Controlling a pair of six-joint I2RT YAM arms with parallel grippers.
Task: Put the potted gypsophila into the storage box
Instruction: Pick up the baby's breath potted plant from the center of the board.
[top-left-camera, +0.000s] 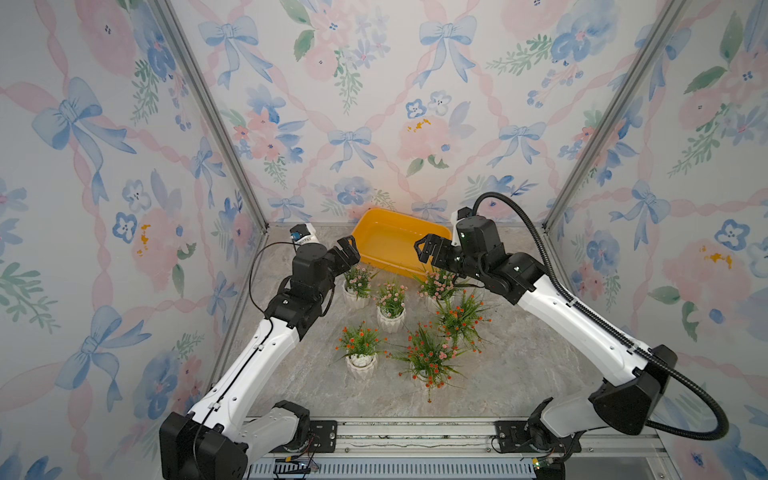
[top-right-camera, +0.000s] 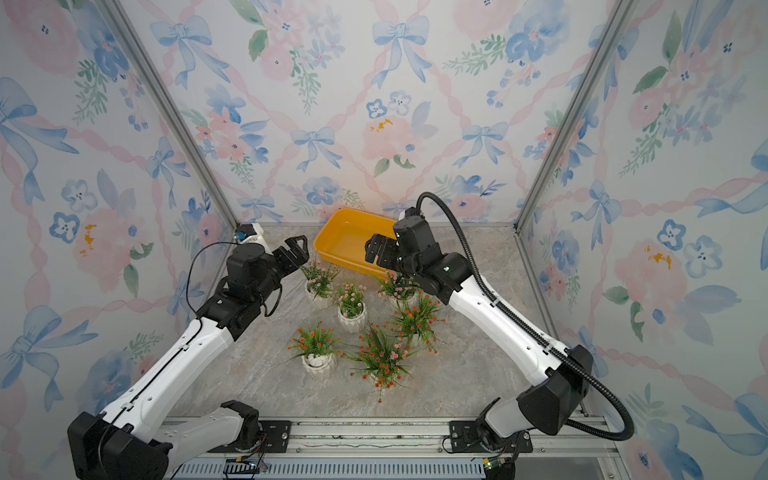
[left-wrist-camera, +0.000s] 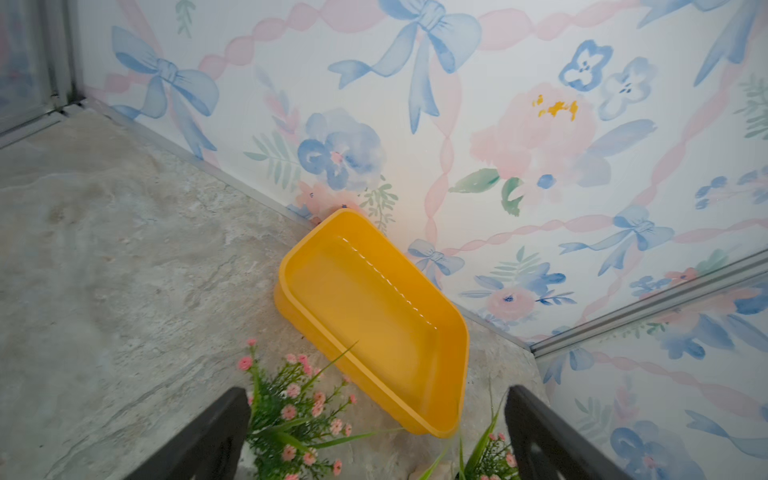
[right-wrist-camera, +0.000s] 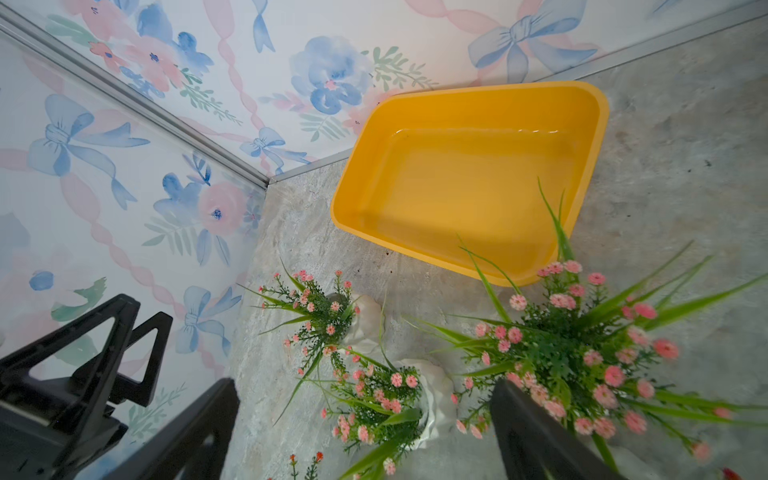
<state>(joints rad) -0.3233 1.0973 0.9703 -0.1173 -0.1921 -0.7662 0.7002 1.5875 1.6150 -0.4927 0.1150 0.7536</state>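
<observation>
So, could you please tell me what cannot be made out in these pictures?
- Storage box: one corner, in both top views, behind the right jaws.
- Rightmost pink gypsophila: pot mostly hidden there by foliage.
- Front orange-red gypsophila: pot mostly under its own leaves.
- Left wrist view: leftmost pink gypsophila cut off by frame edge.

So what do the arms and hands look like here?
Both arms: white shell links, black joints and bases. The left arm carries a thin black wire; the right arm a thick ribbed black hose. The left hand and right hand are black and flat, with triangular cut-outs.
</observation>
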